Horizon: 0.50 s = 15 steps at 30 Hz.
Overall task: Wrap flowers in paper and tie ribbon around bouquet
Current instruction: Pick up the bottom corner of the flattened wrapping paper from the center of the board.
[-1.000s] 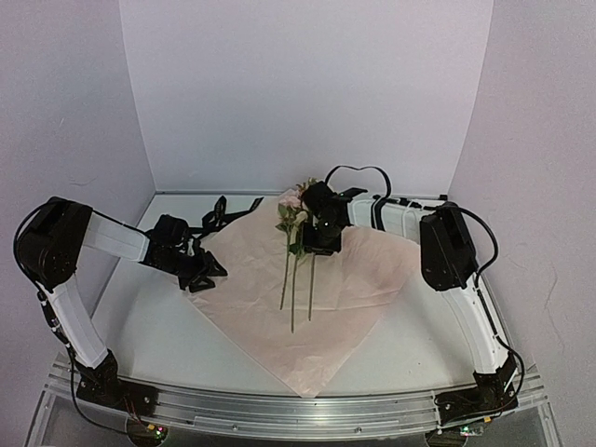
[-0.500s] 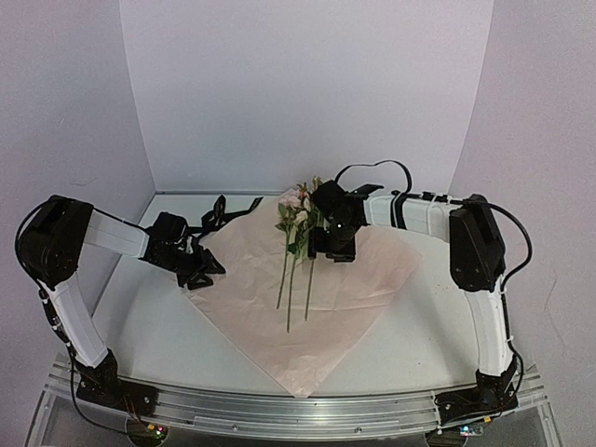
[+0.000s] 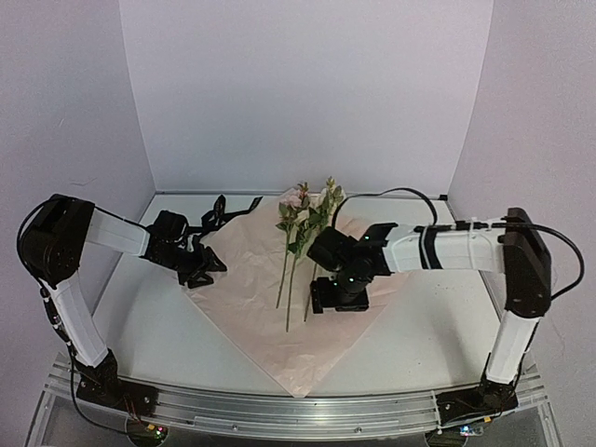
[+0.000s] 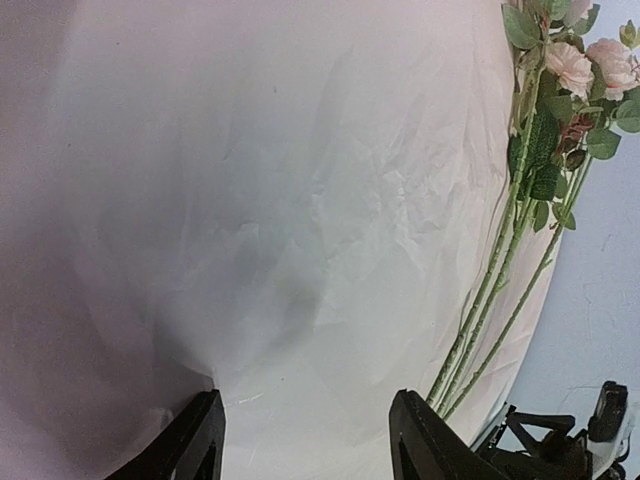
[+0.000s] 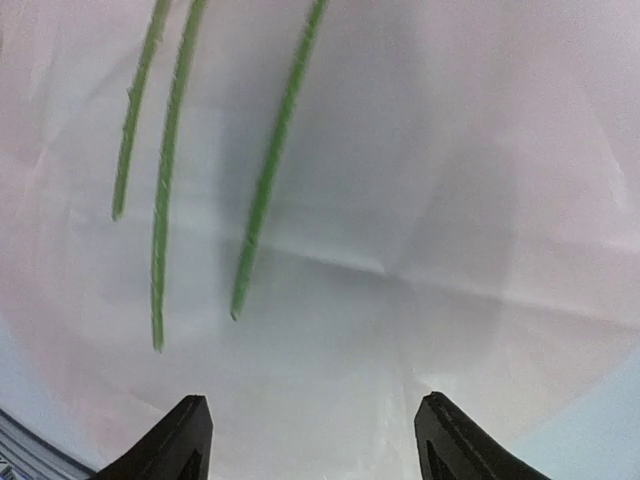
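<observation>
On the paper (image 3: 250,298) flowers (image 3: 298,225) point stems nearward; left gripper (image 4: 308,408) and right gripper (image 5: 312,402) gape.

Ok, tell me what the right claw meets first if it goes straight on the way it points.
Most likely the paper: the open right claw points down at bare sheet, the flower stems ending just beside that line. Depth is hard to judge.

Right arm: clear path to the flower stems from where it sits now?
Probably yes. The right arm hovers, jaws open, beside the stems, which lie bare on the paper; nothing sits between.
</observation>
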Tool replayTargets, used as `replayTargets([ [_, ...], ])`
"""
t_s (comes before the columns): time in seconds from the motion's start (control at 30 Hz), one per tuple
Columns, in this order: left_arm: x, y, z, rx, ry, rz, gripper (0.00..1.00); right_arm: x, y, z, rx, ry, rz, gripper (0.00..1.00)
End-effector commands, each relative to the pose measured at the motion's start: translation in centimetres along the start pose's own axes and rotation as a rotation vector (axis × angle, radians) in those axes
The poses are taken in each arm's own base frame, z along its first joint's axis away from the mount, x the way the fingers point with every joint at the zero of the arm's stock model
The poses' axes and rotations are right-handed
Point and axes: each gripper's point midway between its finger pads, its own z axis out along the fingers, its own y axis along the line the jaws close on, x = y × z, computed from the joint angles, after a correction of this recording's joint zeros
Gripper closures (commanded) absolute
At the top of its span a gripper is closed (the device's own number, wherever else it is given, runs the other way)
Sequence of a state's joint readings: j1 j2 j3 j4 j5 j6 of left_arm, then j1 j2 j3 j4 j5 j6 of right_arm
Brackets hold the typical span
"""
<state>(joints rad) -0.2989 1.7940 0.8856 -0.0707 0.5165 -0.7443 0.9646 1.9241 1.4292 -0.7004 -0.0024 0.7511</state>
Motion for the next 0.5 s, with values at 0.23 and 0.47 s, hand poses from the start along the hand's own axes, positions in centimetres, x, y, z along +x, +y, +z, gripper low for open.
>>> replayTargets([
  [0.23,0.5,-2.7,-0.7,0.01,0.014,0.127,0.34,5.8,-2.6,-2.6,-0.167,-0.04,0.313,0.17],
  [0.47,2.6,-5.6,-0.5,0.04,0.034,0.212,0.31,8.3,-4.3,-0.7,-0.26,-0.053,0.481,0.12],
])
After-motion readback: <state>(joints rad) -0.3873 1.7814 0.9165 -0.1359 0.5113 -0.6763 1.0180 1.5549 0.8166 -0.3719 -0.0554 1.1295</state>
